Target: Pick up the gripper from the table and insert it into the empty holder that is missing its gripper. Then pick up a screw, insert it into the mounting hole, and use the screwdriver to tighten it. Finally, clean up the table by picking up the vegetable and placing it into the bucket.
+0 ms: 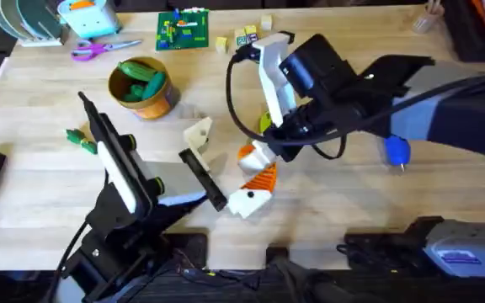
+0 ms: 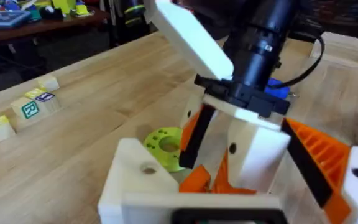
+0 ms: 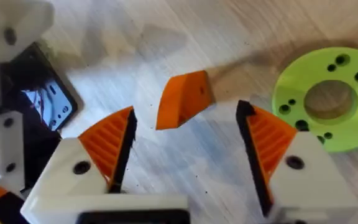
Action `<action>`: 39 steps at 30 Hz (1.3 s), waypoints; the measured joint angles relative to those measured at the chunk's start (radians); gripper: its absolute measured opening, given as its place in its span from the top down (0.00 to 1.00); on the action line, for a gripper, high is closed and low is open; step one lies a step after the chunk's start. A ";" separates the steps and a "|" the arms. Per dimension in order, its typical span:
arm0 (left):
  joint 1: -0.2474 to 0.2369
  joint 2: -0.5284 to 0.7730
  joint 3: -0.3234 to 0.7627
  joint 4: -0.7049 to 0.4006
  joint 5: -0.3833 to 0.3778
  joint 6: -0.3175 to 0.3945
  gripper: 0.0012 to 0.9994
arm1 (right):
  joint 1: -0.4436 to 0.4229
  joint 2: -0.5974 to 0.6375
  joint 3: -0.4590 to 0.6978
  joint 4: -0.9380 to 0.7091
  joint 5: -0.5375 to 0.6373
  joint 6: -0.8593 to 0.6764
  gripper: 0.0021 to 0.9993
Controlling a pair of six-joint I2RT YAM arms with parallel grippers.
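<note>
In the right wrist view the right gripper (image 3: pixel 185 149) has its orange-padded fingers (image 3: pixel 107 146) spread wide, and the gripper (image 3: pixel 182 99), a small orange wedge, lies loose on the table (image 3: pixel 185 37) between and just beyond the tips, touched by neither. A lime-green disc (image 3: pixel 328 99) sits at that frame's right edge.

The overhead view adds the wider layout: the bucket (image 1: pixel 141 88) at upper left with green pieces inside, the vegetable (image 1: pixel 80 140) at left, and the screwdriver (image 1: pixel 397 151) at right.

The left wrist view shows the cream holder (image 2: pixel 145 177) at bottom centre and letter blocks (image 2: pixel 33 106) at left; one seems to read "R". The left gripper is spread wide.
</note>
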 joint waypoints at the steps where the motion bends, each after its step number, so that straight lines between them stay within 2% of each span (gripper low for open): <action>1: 0.000 0.000 0.000 0.000 0.000 0.000 0.01 | 0.001 0.011 0.000 0.000 0.004 0.000 0.05; 13: 0.000 0.000 0.000 0.000 0.000 0.000 0.01 | 0.001 0.024 0.000 0.027 0.018 0.000 0.30; 19: 0.000 0.000 0.000 0.000 0.000 0.000 0.01 | 0.009 0.024 0.000 0.029 0.018 -0.004 0.54; 25: 0.000 0.000 0.000 0.000 0.000 0.000 0.01 | 0.025 0.024 0.000 0.029 0.018 -0.015 0.97; 33: 0.000 0.000 0.000 0.000 0.000 0.000 0.01 | 0.009 0.024 0.003 0.025 0.018 -0.015 0.99; 39: 0.000 0.000 0.000 0.000 0.000 0.000 0.01 | -0.088 0.000 0.055 -0.023 0.018 -0.015 0.99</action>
